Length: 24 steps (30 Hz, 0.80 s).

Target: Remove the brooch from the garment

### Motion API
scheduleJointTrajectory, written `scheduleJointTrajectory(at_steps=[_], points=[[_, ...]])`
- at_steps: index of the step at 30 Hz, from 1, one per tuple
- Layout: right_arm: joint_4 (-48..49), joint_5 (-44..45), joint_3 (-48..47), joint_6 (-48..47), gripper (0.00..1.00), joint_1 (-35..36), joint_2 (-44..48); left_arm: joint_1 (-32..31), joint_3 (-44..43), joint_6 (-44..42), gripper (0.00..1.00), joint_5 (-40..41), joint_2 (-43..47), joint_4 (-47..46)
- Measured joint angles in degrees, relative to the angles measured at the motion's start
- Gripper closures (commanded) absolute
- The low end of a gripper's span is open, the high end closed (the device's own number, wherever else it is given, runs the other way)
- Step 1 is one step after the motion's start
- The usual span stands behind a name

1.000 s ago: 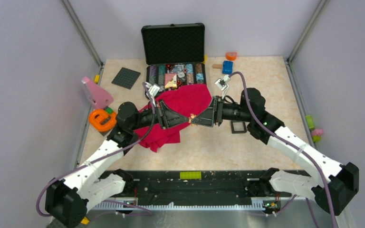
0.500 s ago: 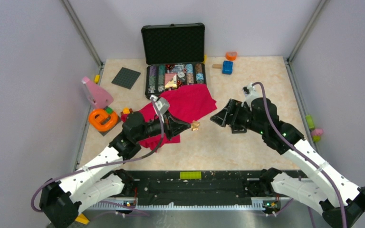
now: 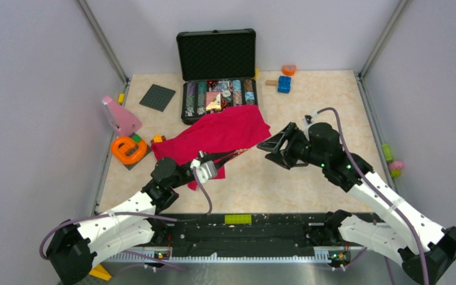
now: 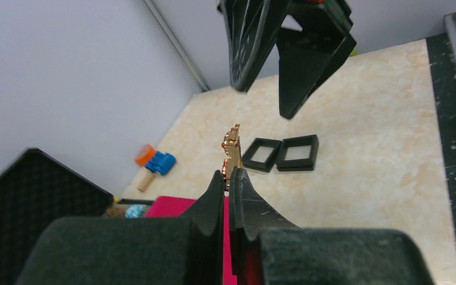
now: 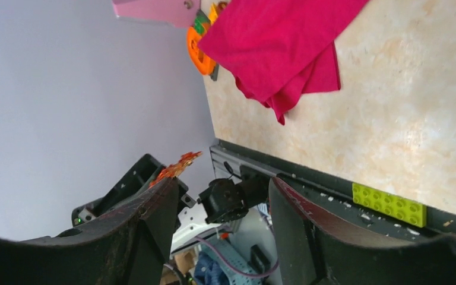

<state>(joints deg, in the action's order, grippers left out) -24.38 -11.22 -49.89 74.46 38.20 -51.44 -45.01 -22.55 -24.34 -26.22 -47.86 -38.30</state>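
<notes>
The brooch (image 4: 233, 153), a tiny orange-red spiky ornament with a golden glint, is pinched in my left gripper (image 4: 230, 176), which is shut on it and holds it in the air, clear of the cloth. The garment (image 3: 219, 133) is a crimson cloth lying on the table behind my left arm; it also shows in the right wrist view (image 5: 285, 41). My right gripper (image 3: 267, 144) is open and points at the left gripper's tips. In the right wrist view the brooch (image 5: 176, 165) sits just beyond the tip of the gripper's left finger (image 5: 154, 205).
An open black case (image 3: 217, 56) of chips stands behind the cloth. An orange ring toy (image 3: 127, 148), a pink piece (image 3: 120, 117) and a grey plate (image 3: 157, 97) lie left. Blue (image 3: 284, 84) and orange (image 3: 288, 69) blocks lie far back. Two black square frames (image 4: 282, 153) lie under my right gripper.
</notes>
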Motion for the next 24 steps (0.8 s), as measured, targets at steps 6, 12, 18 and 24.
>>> scheduleJointTrajectory(at_steps=[6, 12, 18, 24], points=[[4.4, -1.6, 0.9, 4.4, 0.46, 1.2, -3.4, -1.8, 0.2, -8.3, 1.0, 0.1, -0.3, -1.6], [9.6, -1.3, 3.4, 8.6, 0.48, 1.4, -1.8, -3.0, 0.2, -12.1, 1.0, 0.4, -0.4, -1.6], [14.2, -2.1, 5.8, 11.7, 0.51, 1.9, -1.6, -3.7, 0.2, -14.1, 1.0, 0.5, -1.9, -1.6], [15.4, -2.5, 6.5, 13.3, 0.63, 2.9, -1.4, -4.2, 0.2, -15.7, 1.0, 1.5, -2.8, -1.6]])
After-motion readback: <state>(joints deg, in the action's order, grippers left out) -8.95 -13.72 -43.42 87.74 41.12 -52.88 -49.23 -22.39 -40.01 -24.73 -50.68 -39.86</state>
